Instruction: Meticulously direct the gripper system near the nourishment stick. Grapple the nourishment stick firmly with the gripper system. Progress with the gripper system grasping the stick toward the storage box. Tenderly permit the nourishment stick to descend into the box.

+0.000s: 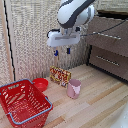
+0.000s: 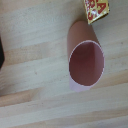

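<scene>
Nothing of the job looks done yet. The white arm's pale-grey gripper block with two dark-blue fingers (image 1: 62,51) hangs in the upper middle of the exterior frame, jaws spread and holding nothing, well above the wooden bench (image 1: 100,102). The flat yellow-orange snack packet with red print (image 1: 60,76) stands at mid-frame, just beside the pink plastic cup (image 1: 74,88) and near the small red bowl (image 1: 40,84). The big red lattice shopping basket (image 1: 22,102) waits at lower left. Approach, grasp, carry and drop all remain.
</scene>
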Controlling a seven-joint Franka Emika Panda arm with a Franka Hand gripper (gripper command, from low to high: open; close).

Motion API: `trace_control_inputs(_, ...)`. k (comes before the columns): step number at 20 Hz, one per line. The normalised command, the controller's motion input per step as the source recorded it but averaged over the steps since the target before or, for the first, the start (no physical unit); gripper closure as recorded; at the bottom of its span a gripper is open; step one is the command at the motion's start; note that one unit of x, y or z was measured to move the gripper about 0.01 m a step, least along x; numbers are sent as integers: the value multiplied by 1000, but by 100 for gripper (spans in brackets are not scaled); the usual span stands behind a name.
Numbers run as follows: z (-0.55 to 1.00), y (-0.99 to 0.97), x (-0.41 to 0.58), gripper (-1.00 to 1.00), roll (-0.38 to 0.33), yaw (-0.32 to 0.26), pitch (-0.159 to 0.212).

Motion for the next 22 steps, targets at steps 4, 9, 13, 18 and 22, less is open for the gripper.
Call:
trace_control_inputs(4,-164,-325,261,-100,2,95,0)
trace_control_inputs(9,-187,-311,289,-100,0,125,-2)
trace_control_inputs(13,-194,-234,269,-100,0,118,0)
trace_control_inputs(18,-226,-202,293,-100,0,112,0)
trace_control_inputs(22,-239,-200,304,-100,0,104,0)
